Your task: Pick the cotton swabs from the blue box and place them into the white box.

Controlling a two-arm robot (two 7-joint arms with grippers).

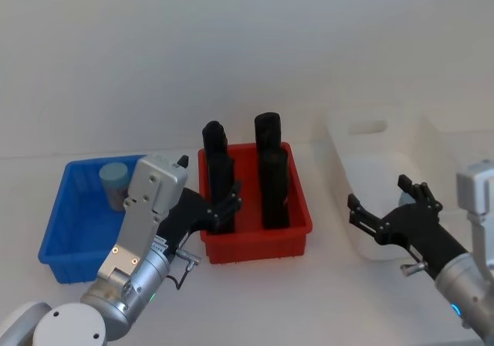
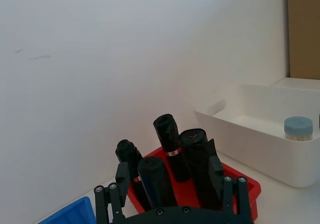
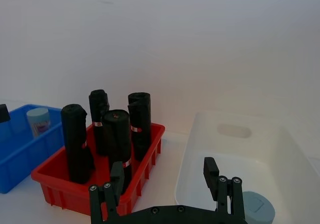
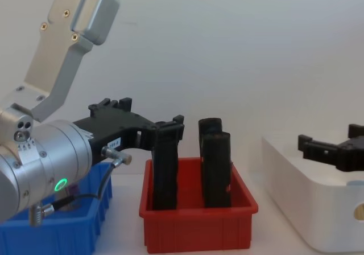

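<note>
1. Swab jar A (image 1: 116, 181): in blue box (image 1: 65, 230), far corner, approx 10 o'clock from red bin (image 1: 255, 242). Not yet moved.
2. Swab jar B (image 3: 257, 207): in white box (image 3: 240, 129), near end. Delivered.
3. Left gripper (image 1: 220, 208): betw. blue box and red bin, at 4 o'clock from jar A; fingers spread, empty.
4. Right gripper (image 1: 384, 204): over white box near end, fingers spread, empty.
5. Progress (est.): one in, one left; no other jars seen.
6. Black blocks (image 1: 272, 172): in red bin, not task items.
</note>
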